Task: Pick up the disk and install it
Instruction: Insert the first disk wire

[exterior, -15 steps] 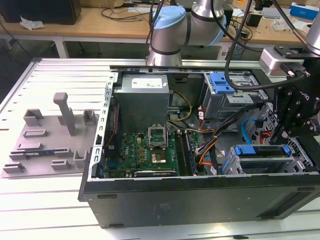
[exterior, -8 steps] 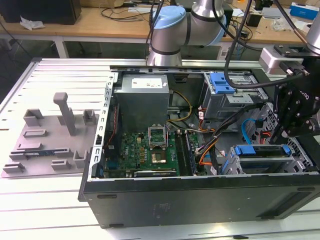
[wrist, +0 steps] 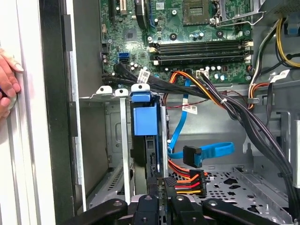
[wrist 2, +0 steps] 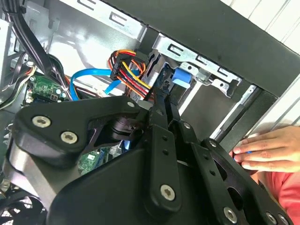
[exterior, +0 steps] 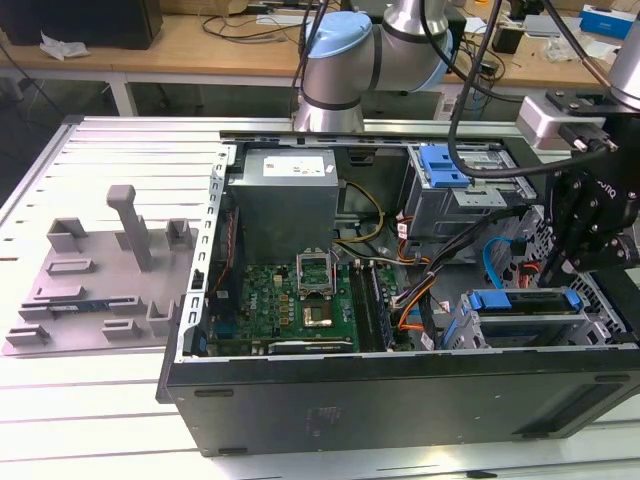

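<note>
The disk, silver with a bright blue carrier, sits on edge in the metal drive cage at the case's near corner on the exterior view's right. Its blue carrier end rises between the cage rails in the first wrist view. That blue end lies just past the fingertips in the second wrist view. My black gripper hangs right over the disk. In both wrist views the gripper has its fingers close together, shut on the disk's thin edge.
A person's hand is over the white table, clear of the case. Orange-red power cables and a blue data cable crowd beside the disk. The motherboard, grey power supply and a blue-latched bay fill the case.
</note>
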Motion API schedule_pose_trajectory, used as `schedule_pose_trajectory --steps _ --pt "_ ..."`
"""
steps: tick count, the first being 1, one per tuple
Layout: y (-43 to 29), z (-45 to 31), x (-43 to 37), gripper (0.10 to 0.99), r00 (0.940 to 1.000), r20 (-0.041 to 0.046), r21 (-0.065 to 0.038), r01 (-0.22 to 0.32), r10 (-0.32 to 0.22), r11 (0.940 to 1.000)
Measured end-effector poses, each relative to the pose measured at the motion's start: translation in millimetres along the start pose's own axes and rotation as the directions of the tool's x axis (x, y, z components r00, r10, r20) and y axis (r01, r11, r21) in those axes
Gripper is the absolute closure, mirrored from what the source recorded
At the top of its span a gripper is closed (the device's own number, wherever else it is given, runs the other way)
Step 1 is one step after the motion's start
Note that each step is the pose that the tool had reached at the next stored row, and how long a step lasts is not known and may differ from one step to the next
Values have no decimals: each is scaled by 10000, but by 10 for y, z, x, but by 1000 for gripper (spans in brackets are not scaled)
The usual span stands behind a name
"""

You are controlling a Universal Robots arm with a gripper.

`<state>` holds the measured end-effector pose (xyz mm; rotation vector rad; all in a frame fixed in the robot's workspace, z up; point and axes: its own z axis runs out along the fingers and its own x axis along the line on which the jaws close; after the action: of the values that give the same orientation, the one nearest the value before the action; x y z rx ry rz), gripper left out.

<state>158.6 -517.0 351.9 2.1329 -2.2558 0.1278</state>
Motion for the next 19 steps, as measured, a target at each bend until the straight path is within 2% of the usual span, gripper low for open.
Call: schedule_pose_trajectory --steps 6,19 --pt "-2 4 38 922 10000 0 -1 -14 14 10000" --pt "-1 4 34 922 10000 -2 -3 -44 44 10000"
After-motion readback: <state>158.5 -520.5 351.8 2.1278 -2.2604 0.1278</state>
